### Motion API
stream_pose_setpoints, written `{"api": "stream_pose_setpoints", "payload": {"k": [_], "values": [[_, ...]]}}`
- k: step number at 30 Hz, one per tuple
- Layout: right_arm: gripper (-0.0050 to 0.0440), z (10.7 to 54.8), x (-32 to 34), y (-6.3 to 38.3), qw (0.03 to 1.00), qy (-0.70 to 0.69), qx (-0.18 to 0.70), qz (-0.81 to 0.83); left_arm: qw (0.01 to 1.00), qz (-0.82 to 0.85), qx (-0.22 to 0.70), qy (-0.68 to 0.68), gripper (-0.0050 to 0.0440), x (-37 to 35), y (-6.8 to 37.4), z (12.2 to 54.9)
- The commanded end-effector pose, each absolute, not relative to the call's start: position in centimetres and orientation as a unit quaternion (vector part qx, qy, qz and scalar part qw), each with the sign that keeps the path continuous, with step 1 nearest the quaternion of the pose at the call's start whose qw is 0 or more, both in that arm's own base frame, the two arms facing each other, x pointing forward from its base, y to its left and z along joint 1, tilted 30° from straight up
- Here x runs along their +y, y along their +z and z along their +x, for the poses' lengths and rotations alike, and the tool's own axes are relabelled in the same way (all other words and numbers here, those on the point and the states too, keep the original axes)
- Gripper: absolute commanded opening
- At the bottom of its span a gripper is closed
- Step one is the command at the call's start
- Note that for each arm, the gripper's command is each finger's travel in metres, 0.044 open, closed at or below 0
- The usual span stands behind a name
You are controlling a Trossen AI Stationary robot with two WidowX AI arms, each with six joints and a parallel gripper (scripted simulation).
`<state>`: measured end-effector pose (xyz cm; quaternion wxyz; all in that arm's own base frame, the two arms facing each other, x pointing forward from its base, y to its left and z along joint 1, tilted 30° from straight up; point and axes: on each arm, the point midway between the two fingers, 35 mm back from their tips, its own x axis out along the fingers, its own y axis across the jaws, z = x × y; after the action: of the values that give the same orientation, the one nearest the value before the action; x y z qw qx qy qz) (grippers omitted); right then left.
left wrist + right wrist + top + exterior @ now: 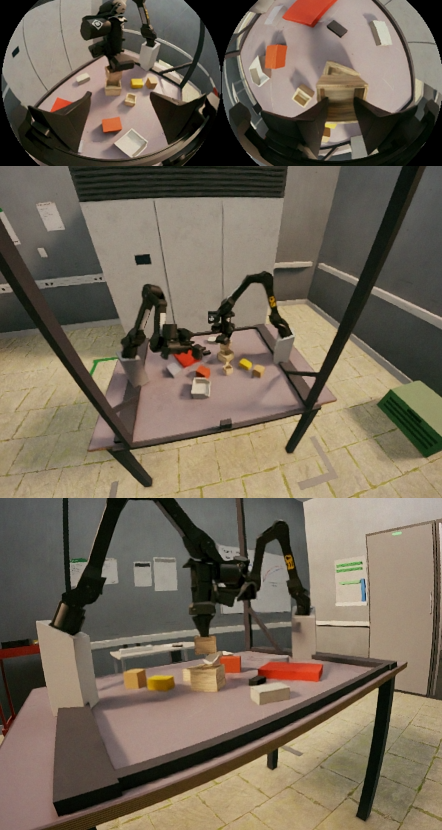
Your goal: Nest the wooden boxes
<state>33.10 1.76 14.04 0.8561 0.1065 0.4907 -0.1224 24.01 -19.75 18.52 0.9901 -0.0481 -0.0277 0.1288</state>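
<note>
The biggest wooden box (225, 358) (209, 681) (113, 92) stands open side up on the table. My right gripper (204, 636) (341, 100) holds a medium wooden box (205, 645) (113, 73) (341, 112) just above it. The fingertips are inside the held box, against its opposite walls. The held box is roughly level, its opening towards the gripper, and hides part of the biggest box. A small wooden box (228, 370) (130, 99) (305, 91) stands open side up on the table nearby. My left gripper (121, 97) is open and empty, above the table to the side.
A white open tray (201, 396) (258, 75) and a red-orange block (203, 371) (112, 125) lie towards the front. A yellow block (160, 683) and a tan block (134, 678) lie beside the boxes. A red slab (290, 671), black block (337, 28) and white block (270, 693) lie on the other side.
</note>
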Motion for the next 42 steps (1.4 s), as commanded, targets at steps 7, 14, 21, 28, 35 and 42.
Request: {"api": "stream_pose_setpoints", "payload": {"k": [7, 14, 21, 28, 35, 42], "values": [[0.0236, 33.27, 1.86, 14.62, 0.836, -0.189, 0.462, 0.228, 0.99, -0.048, -0.028, 0.128, 0.04, -19.85, 18.55, 23.93], [0.0236, 33.27, 1.86, 14.61, 0.802, -0.243, 0.436, 0.328, 0.99, -0.048, -0.028, 0.128, 0.04, -19.85, 18.55, 23.93], [0.0236, 33.27, 1.86, 14.61, 0.771, -0.28, 0.413, 0.396, 0.99, -0.048, -0.028, 0.128, 0.04, -19.85, 18.55, 23.93], [0.0236, 33.27, 1.86, 14.6, 0.717, -0.328, 0.376, 0.486, 0.99, -0.048, -0.028, 0.128, 0.04, -19.85, 18.55, 23.93], [0.0236, 33.27, 1.86, 14.59, 0.653, -0.372, 0.334, 0.57, 0.99, -0.048, -0.028, 0.128, 0.04, -19.85, 18.55, 23.93], [0.0236, 33.27, 1.86, 14.58, 0.601, -0.399, 0.3, 0.624, 0.99, -0.048, -0.028, 0.128, 0.04, -19.85, 18.55, 23.93]]}}
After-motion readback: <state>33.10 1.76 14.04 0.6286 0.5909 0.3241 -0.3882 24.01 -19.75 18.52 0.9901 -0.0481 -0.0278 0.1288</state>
